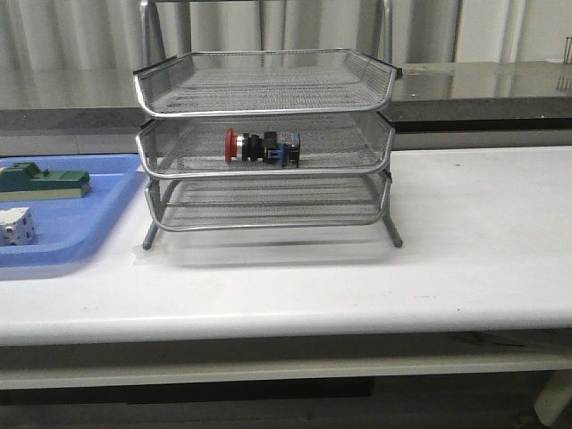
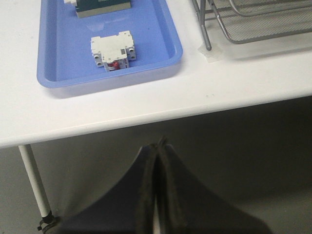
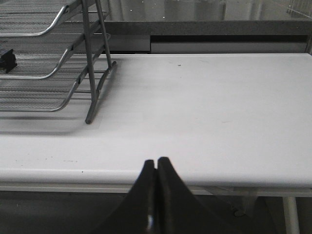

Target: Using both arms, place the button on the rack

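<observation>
The button (image 1: 263, 147), red head to the left and blue block to the right, lies on its side in the middle tier of the silver wire rack (image 1: 268, 89). In the right wrist view only its dark end (image 3: 7, 58) shows inside the rack (image 3: 68, 53). My left gripper (image 2: 158, 146) is shut and empty, held above and in front of the table's front edge. Shut with nothing in it too, my right gripper (image 3: 156, 162) sits at the table's front edge, well right of the rack. Neither arm appears in the front view.
A blue plastic tray (image 1: 80, 228) lies left of the rack with a green block (image 1: 45, 181) and a white cube (image 1: 16, 225) in it. In the left wrist view the tray (image 2: 165, 39) holds a white block (image 2: 113, 50). A rack leg (image 2: 202, 29) stands beside it.
</observation>
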Robot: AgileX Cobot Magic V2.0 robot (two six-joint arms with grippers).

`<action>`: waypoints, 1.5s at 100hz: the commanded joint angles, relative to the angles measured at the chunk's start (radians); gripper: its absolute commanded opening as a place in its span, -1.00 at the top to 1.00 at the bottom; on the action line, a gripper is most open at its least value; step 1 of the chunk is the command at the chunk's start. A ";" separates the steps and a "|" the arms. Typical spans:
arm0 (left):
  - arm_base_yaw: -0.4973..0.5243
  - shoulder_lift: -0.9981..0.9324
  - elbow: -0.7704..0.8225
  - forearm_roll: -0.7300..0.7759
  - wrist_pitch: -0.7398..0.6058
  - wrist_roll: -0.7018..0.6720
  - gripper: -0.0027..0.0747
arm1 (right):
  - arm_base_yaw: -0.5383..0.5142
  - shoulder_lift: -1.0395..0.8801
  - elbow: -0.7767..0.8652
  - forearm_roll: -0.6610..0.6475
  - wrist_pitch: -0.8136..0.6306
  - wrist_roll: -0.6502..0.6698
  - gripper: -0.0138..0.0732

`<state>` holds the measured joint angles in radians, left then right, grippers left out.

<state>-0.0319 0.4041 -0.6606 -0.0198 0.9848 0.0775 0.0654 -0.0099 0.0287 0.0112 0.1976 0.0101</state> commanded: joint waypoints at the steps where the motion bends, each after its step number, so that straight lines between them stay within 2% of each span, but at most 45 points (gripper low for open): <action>1: 0.002 -0.013 -0.020 0.005 -0.063 -0.011 0.99 | -0.007 -0.021 -0.020 -0.011 -0.082 0.000 0.82; 11: 0.002 -0.050 0.007 0.010 -0.089 -0.011 0.99 | -0.007 -0.021 -0.020 -0.011 -0.082 0.000 0.82; 18: 0.002 -0.083 0.055 0.020 -0.179 -0.011 0.99 | -0.007 -0.021 -0.020 -0.011 -0.082 0.000 0.82; 44: 0.002 -0.228 0.352 0.020 -0.767 -0.011 0.99 | -0.007 -0.021 -0.020 -0.011 -0.082 0.000 0.82; 51: 0.002 -0.259 0.436 0.025 -0.895 -0.011 0.99 | -0.007 -0.021 -0.020 -0.011 -0.082 0.000 0.82; 63: 0.002 -0.303 0.553 0.038 -1.028 -0.011 0.99 | -0.007 -0.021 -0.020 -0.011 -0.082 0.000 0.82; 98: 0.002 -0.376 0.712 0.072 -1.086 -0.024 0.99 | -0.007 -0.021 -0.020 -0.011 -0.082 0.000 0.82; 150: 0.002 -0.440 0.714 0.085 -1.066 -0.053 0.99 | -0.007 -0.021 -0.020 -0.011 -0.082 0.000 0.82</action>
<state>-0.0319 -0.0041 -0.0029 0.0663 0.0000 0.0354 0.0654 -0.0099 0.0287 0.0112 0.1976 0.0101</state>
